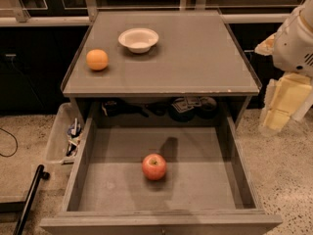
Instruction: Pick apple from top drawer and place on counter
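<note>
The red apple (pixel 154 166) with yellowish patches lies on the bare bottom of the open top drawer (pixel 102 190), near its middle. The grey counter (pixel 195 58) is the cabinet's tabletop above the drawer. My gripper (pixel 282 105), pale yellow under a white arm, hangs to the right of the cabinet, beside the counter's right edge. It is well above and to the right of the apple, and nothing shows in it.
An orange fruit (pixel 97 59) and a white bowl (pixel 139 39) sit on the counter's left and back. A pale side bin (pixel 61 141) of clutter stands left of the drawer. A black pole (pixel 29 199) leans at the lower left. Dark items lie behind the drawer.
</note>
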Controlling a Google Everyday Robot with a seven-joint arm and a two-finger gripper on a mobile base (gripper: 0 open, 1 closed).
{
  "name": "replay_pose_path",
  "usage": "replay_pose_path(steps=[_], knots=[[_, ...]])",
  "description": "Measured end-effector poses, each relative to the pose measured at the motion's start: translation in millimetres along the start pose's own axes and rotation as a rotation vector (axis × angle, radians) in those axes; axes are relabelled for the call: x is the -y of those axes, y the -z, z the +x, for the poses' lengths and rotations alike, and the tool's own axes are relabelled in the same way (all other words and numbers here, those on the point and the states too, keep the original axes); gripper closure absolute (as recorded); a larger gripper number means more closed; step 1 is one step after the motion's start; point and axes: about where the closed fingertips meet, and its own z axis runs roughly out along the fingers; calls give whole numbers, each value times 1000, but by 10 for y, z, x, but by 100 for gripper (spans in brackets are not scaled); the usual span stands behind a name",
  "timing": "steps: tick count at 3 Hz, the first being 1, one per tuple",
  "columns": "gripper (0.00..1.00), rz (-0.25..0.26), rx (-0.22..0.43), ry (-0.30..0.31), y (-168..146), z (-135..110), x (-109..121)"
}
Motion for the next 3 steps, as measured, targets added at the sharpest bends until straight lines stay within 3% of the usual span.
replay_pose_path(steps=[2,3], knots=[[0,-174,52,-41,-1029,145,-345],[0,-229,134,-5,-1531,-81,-617]])
